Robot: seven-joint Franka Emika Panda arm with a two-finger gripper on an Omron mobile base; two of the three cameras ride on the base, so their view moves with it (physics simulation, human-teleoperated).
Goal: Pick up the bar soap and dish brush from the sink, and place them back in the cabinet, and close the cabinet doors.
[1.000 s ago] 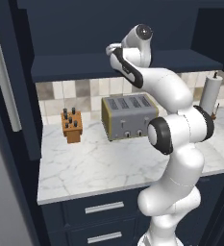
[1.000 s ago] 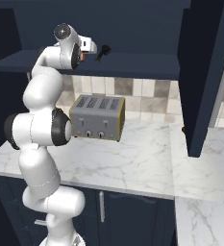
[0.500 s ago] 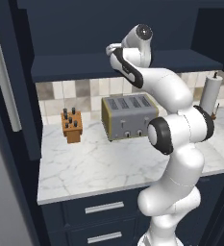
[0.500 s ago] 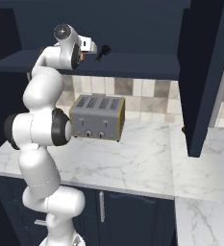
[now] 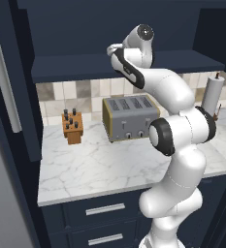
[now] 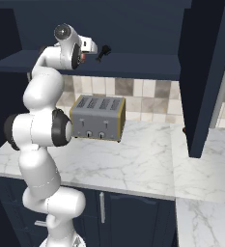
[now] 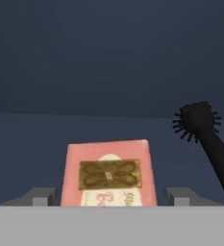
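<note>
Gripper (image 7: pixel 108 198) sits up at the cabinet (image 6: pixel 133 65) shelf, fingers apart either side of the bar soap (image 7: pixel 108 175), apparently letting go; soap lies flat on the shelf, dish brush (image 7: pixel 205 132) just beside it

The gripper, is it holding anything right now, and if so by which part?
Nothing looks held. The gripper is open, its fingertips standing clear on either side of the bar soap, which lies on the cabinet shelf beside the dish brush.

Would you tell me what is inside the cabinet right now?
On the cabinet shelf lie the bar soap and, beside it, the dish brush. The soap's near end is cut off at the hand view's bottom.
</note>
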